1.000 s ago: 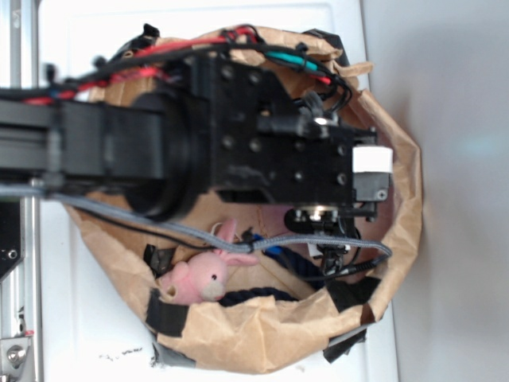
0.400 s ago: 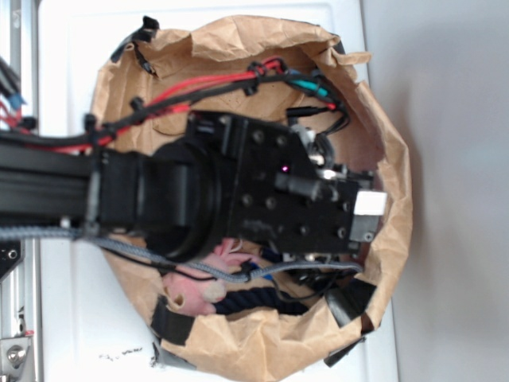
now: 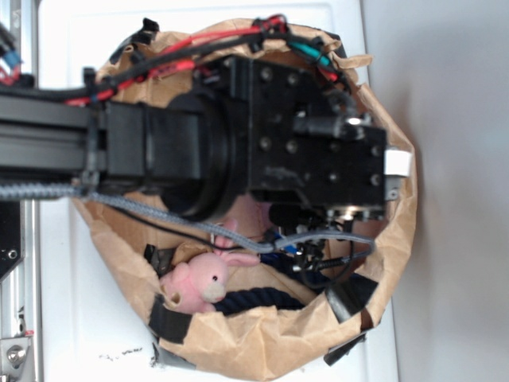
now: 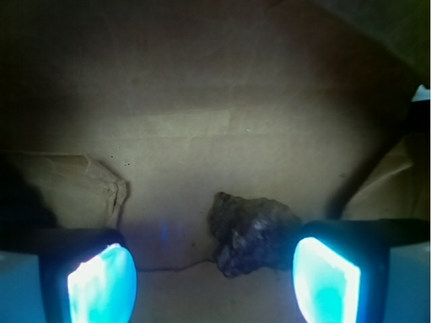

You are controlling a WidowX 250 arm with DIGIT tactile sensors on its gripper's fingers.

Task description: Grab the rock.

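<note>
With my gripper (image 4: 214, 282) down inside the paper bag (image 3: 262, 338), the wrist view shows both fingers (image 4: 101, 282) spread wide, glowing blue at the bottom corners, nothing between the pads. The rock (image 4: 252, 233) sits on the bag's brown floor, nearer my right-of-frame finger than the other; whether it touches that pad I can't tell. It's dark, rough, lumpy. A crumpled paper fold (image 4: 87, 185) lies on the left of the frame, apart from the rock.

Exterior view shows none of that: my arm (image 3: 199, 151) and wrist block cover the middle of the bag, so the fingers and the rock are hidden under them. What it does show, and the wrist doesn't: the pink bunny (image 3: 203, 278) against the bag's lower wall, the dark rope (image 3: 254, 301) just beside it, red and black cables (image 3: 183, 56) running along the arm's upper side, a grey braided cable (image 3: 159, 216) looping below. The bag sits on a white surface (image 3: 79, 326), rim torn and taped in black.
</note>
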